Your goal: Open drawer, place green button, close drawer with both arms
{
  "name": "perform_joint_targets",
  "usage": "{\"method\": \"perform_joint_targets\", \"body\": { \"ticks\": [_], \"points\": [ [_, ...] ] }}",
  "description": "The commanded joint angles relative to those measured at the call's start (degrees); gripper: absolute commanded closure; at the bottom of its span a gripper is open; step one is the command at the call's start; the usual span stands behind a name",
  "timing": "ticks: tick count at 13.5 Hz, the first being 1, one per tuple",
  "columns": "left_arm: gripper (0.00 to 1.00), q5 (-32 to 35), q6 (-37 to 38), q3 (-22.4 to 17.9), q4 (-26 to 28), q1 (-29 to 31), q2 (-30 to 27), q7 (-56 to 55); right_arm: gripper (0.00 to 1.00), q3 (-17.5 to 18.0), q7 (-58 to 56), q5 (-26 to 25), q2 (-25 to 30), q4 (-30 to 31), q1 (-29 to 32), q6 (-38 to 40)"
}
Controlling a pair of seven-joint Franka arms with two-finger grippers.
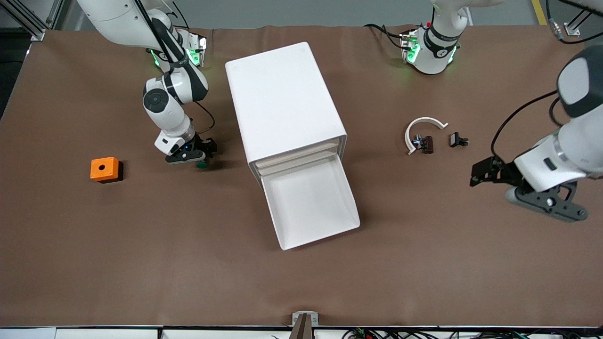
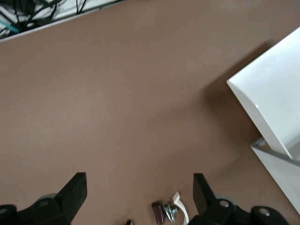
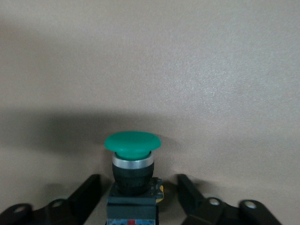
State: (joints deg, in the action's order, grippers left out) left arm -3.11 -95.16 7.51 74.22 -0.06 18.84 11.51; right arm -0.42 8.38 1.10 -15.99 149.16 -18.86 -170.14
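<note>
The green-capped button [image 3: 132, 161] is flanked by the right gripper's [image 3: 137, 194] parted fingers, untouched; the left gripper [image 2: 139, 193] is held open beside the pulled-out bottom drawer [image 1: 311, 202].

The cabinet [image 1: 285, 101] stands mid-table, its lowest drawer [image 1: 311, 202] pulled out toward the front camera. The button [image 1: 201, 164] lies between the cabinet and the cube [image 1: 104, 169], toward the right arm's end.

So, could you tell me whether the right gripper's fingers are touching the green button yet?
Apart. The right wrist view shows the button standing between the right gripper fingers, with table visible in the gap on each side.
</note>
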Motion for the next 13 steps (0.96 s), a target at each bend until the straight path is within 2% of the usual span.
{"method": "perform_joint_targets", "body": {
  "ticks": [1, 3, 6, 8, 10, 13],
  "points": [
    [0.00, 1.1, 3.9, -0.2, 2.3, 2.1, -4.9, -2.4, 1.00, 0.6, 1.3, -0.8, 2.4, -0.3, 1.0, 4.0],
    [0.00, 1.4, 5.7, -0.3, 2.4, 2.2, -6.4, -9.0, 1.00, 0.7, 1.3, -0.7, 6.5, -2.4, 1.0, 12.2],
    [0.00, 7.7, 6.1, 0.3, 3.7, 2.0, -9.6, -12.8, 1.00, 0.9, 1.6, 0.0, 10.6, -8.5, 0.9, 26.4],
    [0.00, 7.7, 7.3, 0.4, 4.7, 2.2, -11.4, -13.1, 1.00, 0.9, 2.4, 0.2, 11.6, -15.0, 0.8, 35.8],
    [0.00, 7.3, 8.0, 0.4, 4.7, 2.3, -12.1, -12.5, 1.00, 1.0, 5.1, 2.7, 11.2, -23.5, -0.2, 45.7],
    [0.00, 7.0, 8.1, 0.5, 4.6, 2.2, -12.7, -11.0, 1.00, 0.9, 7.6, 7.3, 10.6, -33.3, -0.7, 53.7]
  ]
}}
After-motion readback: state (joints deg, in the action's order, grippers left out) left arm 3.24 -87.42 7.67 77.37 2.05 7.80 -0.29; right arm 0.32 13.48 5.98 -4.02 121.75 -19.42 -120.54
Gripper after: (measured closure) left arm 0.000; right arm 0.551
